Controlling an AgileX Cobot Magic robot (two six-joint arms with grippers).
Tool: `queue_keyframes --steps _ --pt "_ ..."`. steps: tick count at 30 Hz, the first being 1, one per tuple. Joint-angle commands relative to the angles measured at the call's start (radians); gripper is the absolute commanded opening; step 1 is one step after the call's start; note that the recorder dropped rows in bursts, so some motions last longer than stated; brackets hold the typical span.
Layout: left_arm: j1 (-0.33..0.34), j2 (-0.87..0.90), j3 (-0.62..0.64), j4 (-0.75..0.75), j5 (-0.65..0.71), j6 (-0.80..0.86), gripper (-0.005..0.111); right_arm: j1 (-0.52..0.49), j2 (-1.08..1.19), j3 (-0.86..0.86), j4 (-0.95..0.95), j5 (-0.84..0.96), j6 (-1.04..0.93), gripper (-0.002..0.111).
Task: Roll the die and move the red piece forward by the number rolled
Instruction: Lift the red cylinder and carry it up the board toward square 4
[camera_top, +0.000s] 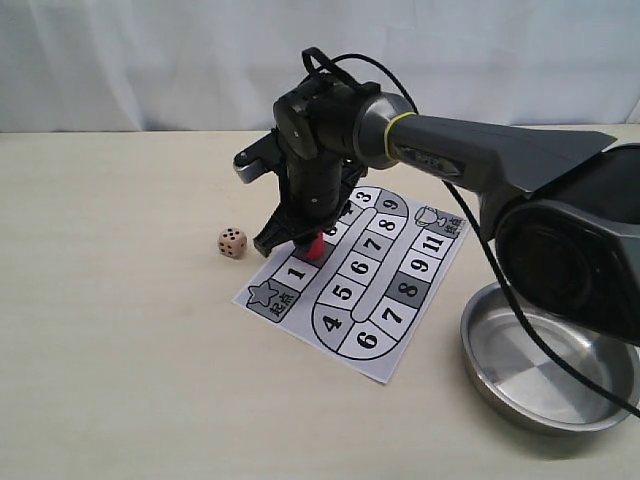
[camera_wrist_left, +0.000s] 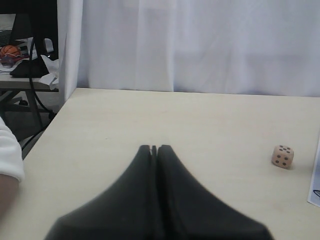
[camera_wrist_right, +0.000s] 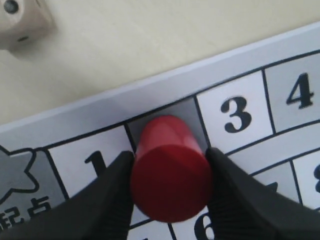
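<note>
The red piece (camera_wrist_right: 170, 170) stands upright on the grey square between squares 1 and 3 of the paper game board (camera_top: 395, 320). My right gripper (camera_wrist_right: 170, 172) is shut on the red piece, a finger pressed against each side; in the exterior view it (camera_top: 305, 240) reaches down over the board's left part, with the red piece (camera_top: 314, 246) showing below it. The die (camera_top: 232, 242) rests on the table left of the board, also seen as the die (camera_wrist_left: 282, 156) and the die (camera_wrist_right: 22, 20). My left gripper (camera_wrist_left: 154, 148) is shut on nothing, far from the die.
A round metal bowl (camera_top: 500, 375) sits at the right, beside the board's near corner. The right arm (camera_top: 480, 160) stretches over the board from the right. White curtain behind the table (camera_top: 120, 350).
</note>
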Motion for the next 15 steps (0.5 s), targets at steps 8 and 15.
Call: queue_keyframes --steps 8,15 --pt "0.000 -0.001 0.002 -0.001 -0.004 -0.005 0.000 -0.017 -0.036 0.001 -0.040 -0.048 0.007 0.004" --pt "0.000 -0.001 0.002 -0.001 -0.004 -0.005 0.000 -0.077 -0.048 0.001 -0.067 -0.093 0.071 0.004"
